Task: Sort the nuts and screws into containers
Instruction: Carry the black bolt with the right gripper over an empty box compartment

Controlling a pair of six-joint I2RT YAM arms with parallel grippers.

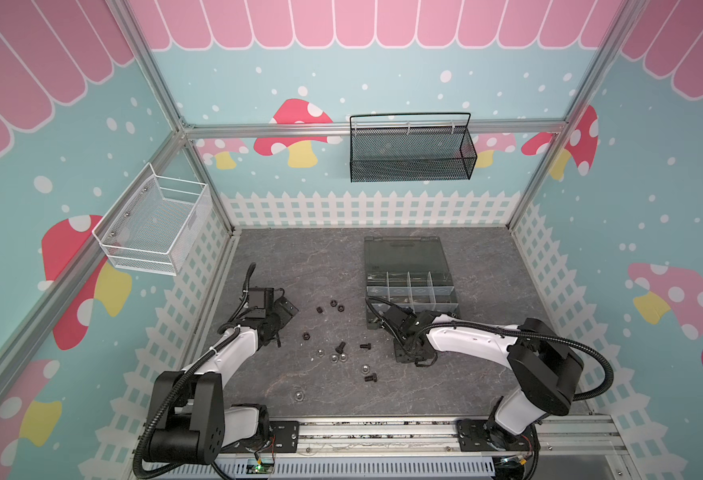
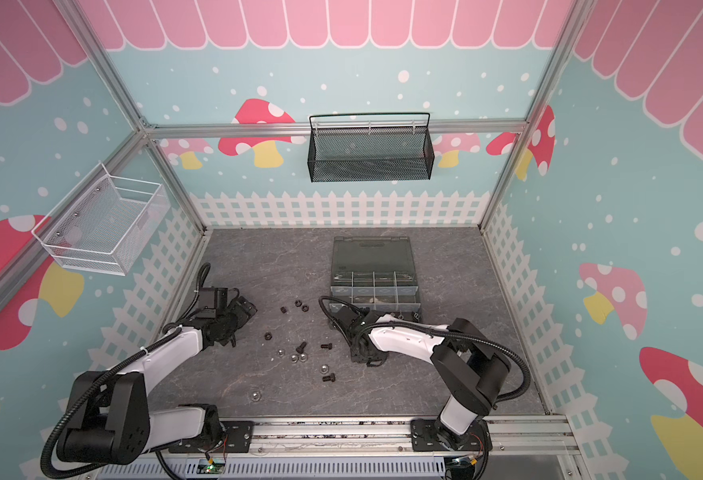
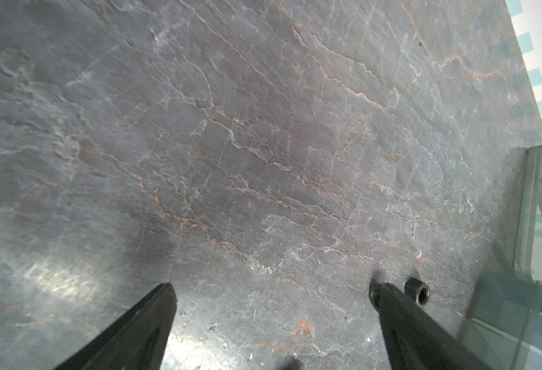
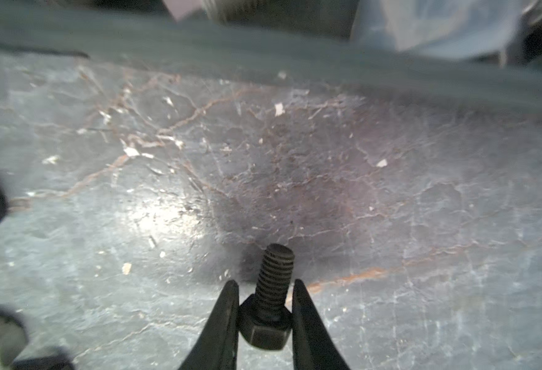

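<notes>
Black screw [image 4: 271, 301], pinched in right gripper [image 4: 265, 283]

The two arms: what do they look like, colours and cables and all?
The left arm and right arm are alike: smooth white shells between chunky black joints, with a black ribbed hose looping along each. Each stands on a black plate. The left tool and right tool each have two slim, black, tapering fingers.
</notes>
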